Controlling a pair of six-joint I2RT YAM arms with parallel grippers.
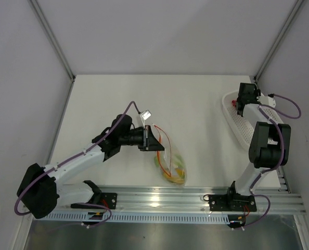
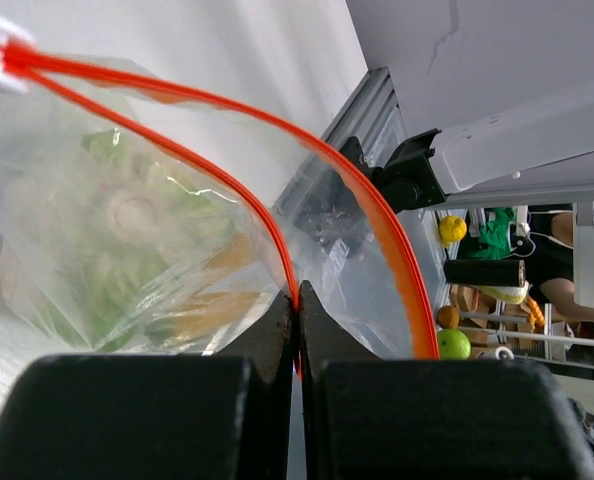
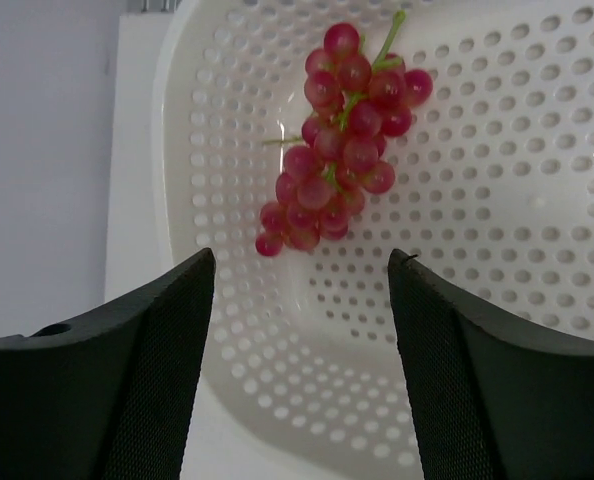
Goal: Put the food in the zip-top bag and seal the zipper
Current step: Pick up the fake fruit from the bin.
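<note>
The clear zip-top bag (image 1: 171,162) lies mid-table with green and yellow-orange food inside (image 2: 137,230). My left gripper (image 1: 153,138) is shut on one lip of its orange-red zipper (image 2: 277,240) and holds the mouth open; the other lip (image 2: 392,240) arcs away to the right. A dark red grape bunch (image 3: 342,140) lies in the white mesh basket (image 3: 497,250). My right gripper (image 3: 302,265) is open above the basket, the grapes just beyond its fingertips. The right gripper (image 1: 241,101) is over the basket's far end in the top view.
The white oval basket (image 1: 243,130) stands at the right side, near the right wall. An aluminium rail (image 1: 196,200) runs along the table's near edge, close to the bag. Grey walls close in the left, back and right.
</note>
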